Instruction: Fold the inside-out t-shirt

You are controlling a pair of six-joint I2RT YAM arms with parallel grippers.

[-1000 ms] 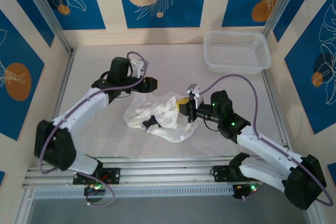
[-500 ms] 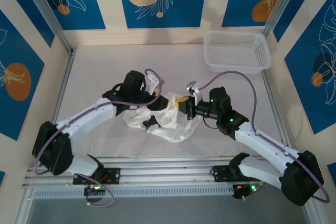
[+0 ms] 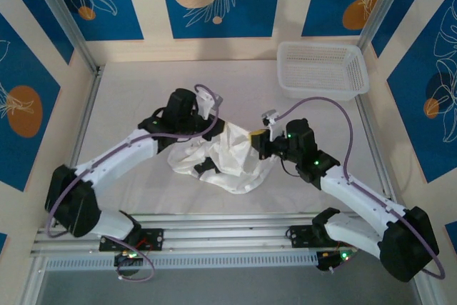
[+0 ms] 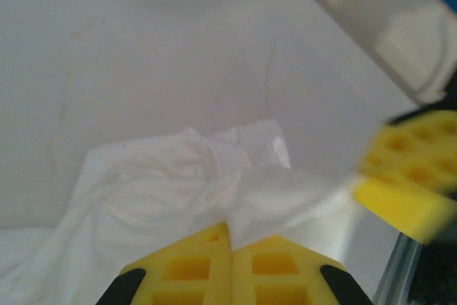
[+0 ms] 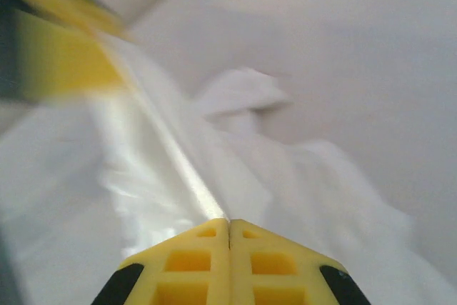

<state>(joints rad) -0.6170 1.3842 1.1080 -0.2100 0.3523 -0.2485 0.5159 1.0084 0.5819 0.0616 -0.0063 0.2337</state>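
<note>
Where the left wrist camera looks along its own fingers, the left gripper (image 4: 230, 228) has both yellow pads pressed flat together with no gap. A fold of the white t-shirt (image 4: 164, 183) runs straight into the seam at their tips, so it is clamped on the cloth. The rest of the garment spreads ahead of and below those tips in a crumpled heap on the table (image 4: 164, 55). A short raised band of cloth leads off to the right of the tips towards the other arm's yellow fingers, which are blurred.

Seen from its own wrist camera, the right gripper (image 5: 228, 223) is likewise pressed together, pad against pad. A taut ridge of the same cloth rises from the seam at its tips, so it is also clamped on the t-shirt. That ridge runs ahead and to the left of the tips, up to the blurred yellow finger of the left gripper. Looser cloth hangs on both sides of the ridge and lies rumpled ahead of the tips.

From the top camera the two grippers are near each other, tips facing across a lifted peak of the t-shirt. The bulk of it lies bunched on the table below and on the near side of both. A white mesh basket (image 3: 321, 69) stands well apart, beyond the right gripper at the far right corner.
</note>
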